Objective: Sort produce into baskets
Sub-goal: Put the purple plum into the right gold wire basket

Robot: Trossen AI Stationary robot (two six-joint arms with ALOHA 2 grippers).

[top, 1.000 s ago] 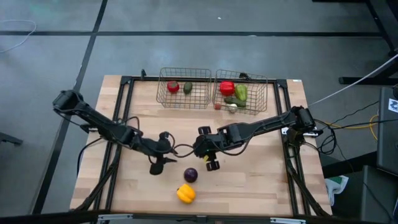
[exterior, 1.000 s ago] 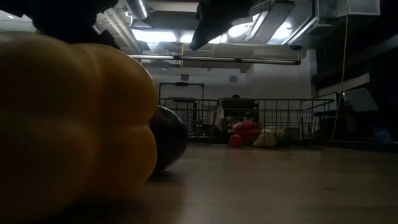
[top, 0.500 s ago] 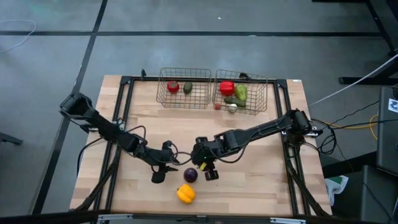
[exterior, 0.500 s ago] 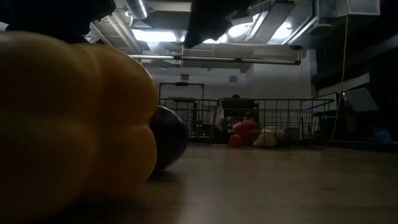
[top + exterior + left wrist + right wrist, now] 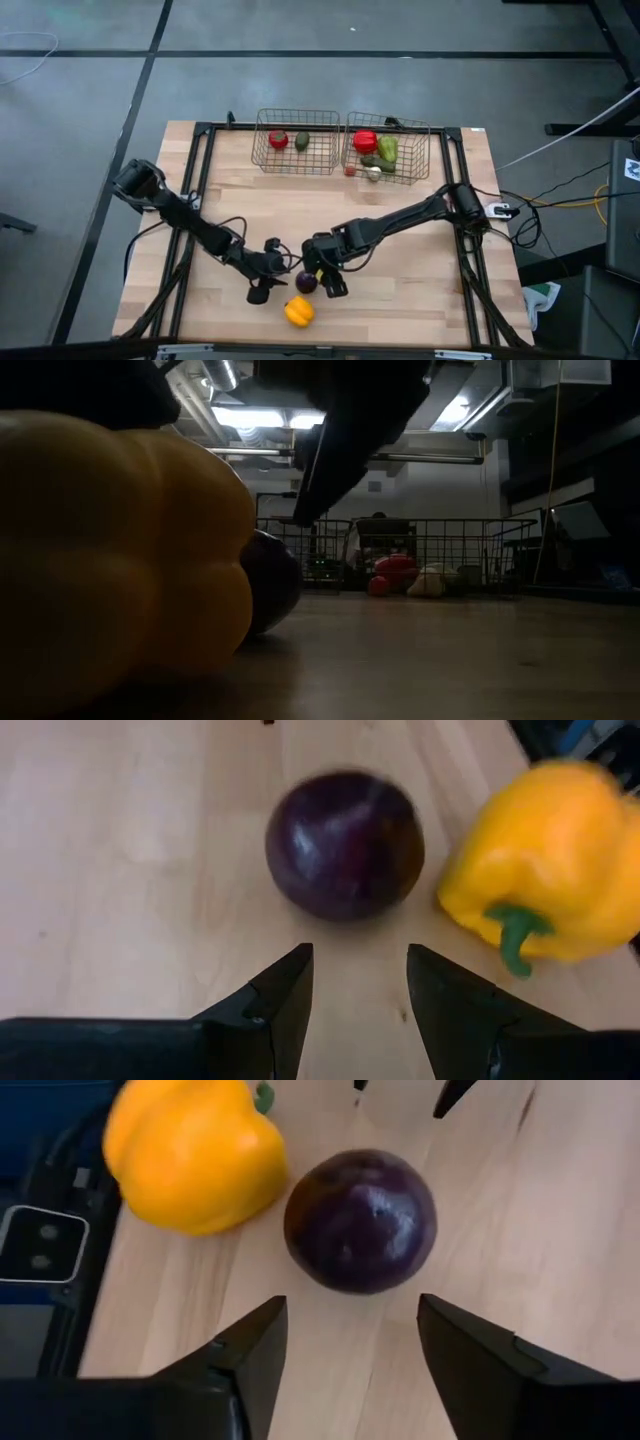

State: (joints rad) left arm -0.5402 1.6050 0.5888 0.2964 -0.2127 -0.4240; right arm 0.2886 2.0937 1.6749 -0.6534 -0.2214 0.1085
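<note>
A purple ball [image 5: 306, 282] rests on the wooden table near its front, with a yellow pepper [image 5: 298, 312] just nearer the front edge. My left gripper [image 5: 272, 272] is open at the ball's left. In the left wrist view [image 5: 358, 990] the ball [image 5: 345, 845] lies just ahead of its fingers, apart from them. My right gripper [image 5: 319, 275] is open at the ball's right. In the right wrist view [image 5: 352, 1340] the ball [image 5: 362, 1220] and the pepper [image 5: 195, 1155] lie ahead of it. Two wire baskets [image 5: 296, 141] [image 5: 388, 148] stand at the far edge.
The left basket holds a red tomato [image 5: 278, 140] and a green piece [image 5: 302, 142]. The right basket holds a red pepper [image 5: 365, 141] and green pieces [image 5: 386, 150]. In the low view the yellow pepper [image 5: 120, 560] fills the left side, with the ball [image 5: 270, 580] behind it.
Both grippers have gone toward the table's near edge and closed in on the purple ball, the left from its left and the right from its right. The right gripper has also come down. The ball and the pepper have stayed in place.
</note>
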